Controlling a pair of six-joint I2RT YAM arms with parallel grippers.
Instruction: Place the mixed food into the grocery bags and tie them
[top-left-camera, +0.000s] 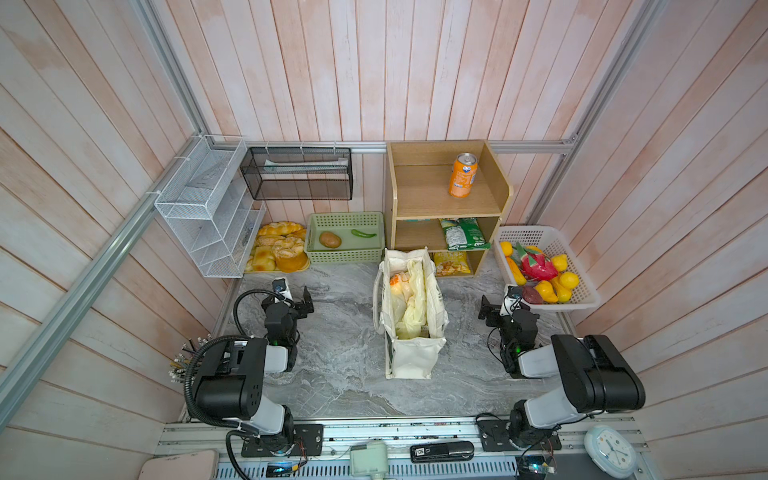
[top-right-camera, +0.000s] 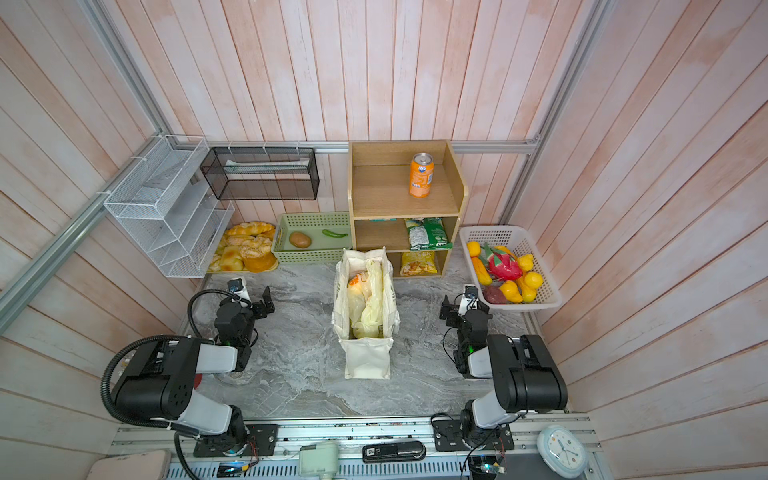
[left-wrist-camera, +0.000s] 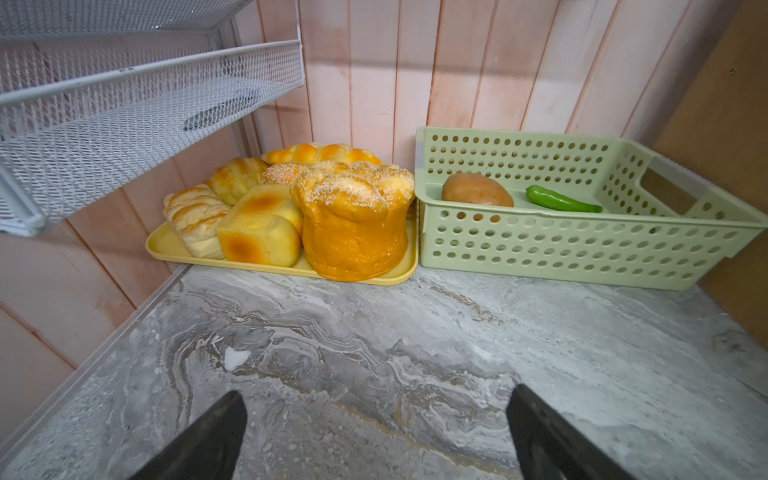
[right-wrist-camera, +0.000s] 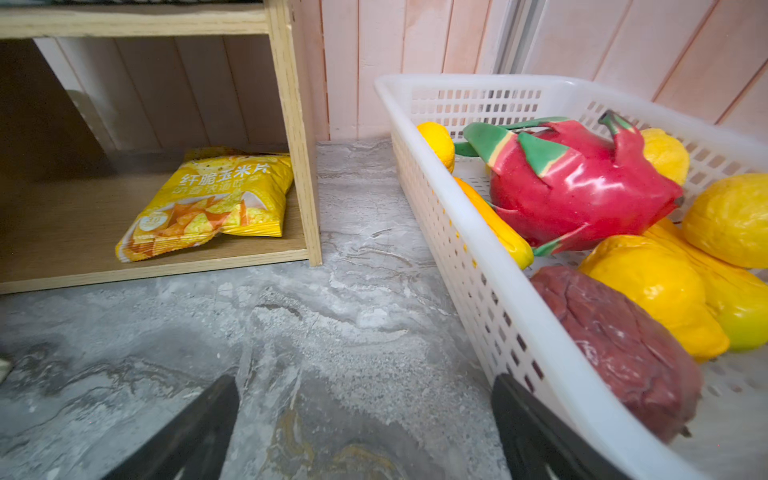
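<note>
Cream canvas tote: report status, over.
Left gripper and right gripper open, empty. Cream canvas tote upright, mid-table; translucent pale-yellow plastic bag inside it, no knot visible. Path to tote clear.

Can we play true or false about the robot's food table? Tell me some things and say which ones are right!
1. The orange soda can stands upright on the wooden shelf unit, top level. True.
2. The cream canvas tote is empty. False: a thin pale-yellow plastic bag sits inside it.
3. The left gripper is squeezing something. False: it is open and holds nothing.
4. A brown potato and a green pepper lie in the pale-green plastic basket. True.
</note>
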